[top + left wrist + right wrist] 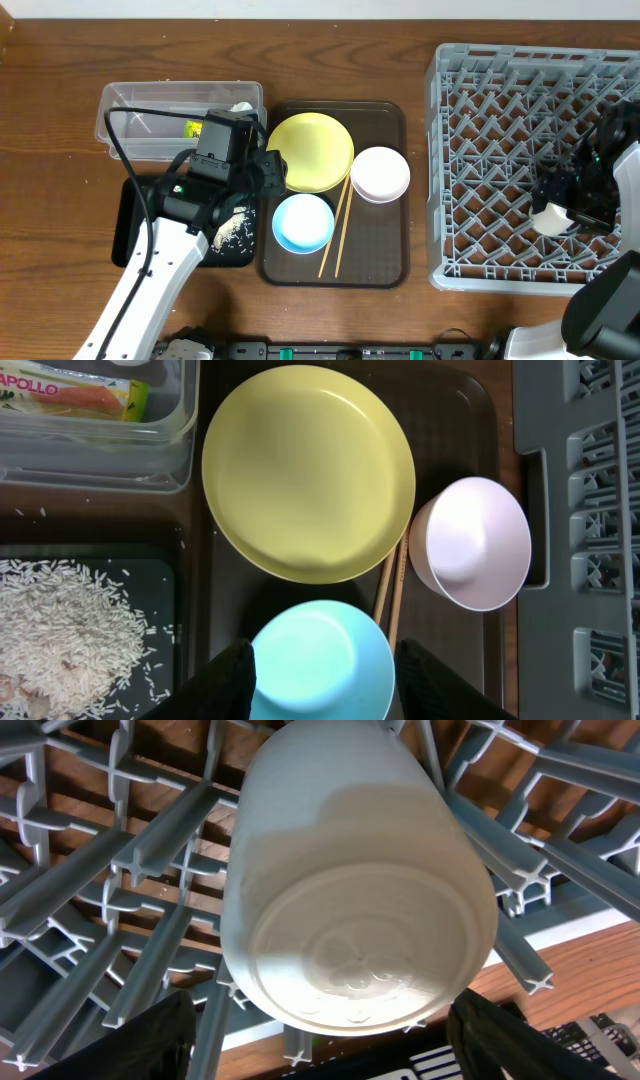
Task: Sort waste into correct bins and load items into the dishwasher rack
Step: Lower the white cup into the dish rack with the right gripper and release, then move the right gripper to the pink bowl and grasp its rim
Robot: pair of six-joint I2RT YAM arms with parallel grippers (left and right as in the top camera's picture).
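**A:** What is taking up the most room?

**B:** The grey dishwasher rack (pixel 530 170) is filling the right side. The brown serving tray (pixel 385 265) is sitting mid-table, with the clear tub (pixel 130 130) and the black tray (pixel 125 225) lying to its left.

**A:** And the dishes?

**B:** The yellow plate (pixel 308 470), the pinkish-white bowl (pixel 470 540) and the light blue bowl (pixel 320 660) are all resting on the serving tray. The left gripper (pixel 325 685) is hanging over the blue bowl, jaws partly open, gripping nothing.

**A:** The cup?

**B:** The small pale cup (pixel 350 890) is sitting over the rack grid, base toward the wrist camera, between the fingers of the right gripper (pixel 325 1040). They are opening, not squeezing it.

**A:** Smaller things?

**B:** The chopsticks (pixel 390 595) are lying between the bowls, one end slipping under the plate. The green-and-orange wrapper (pixel 75 390) is lying in the tub, and the rice grains (pixel 70 625) are lying in the black tray.
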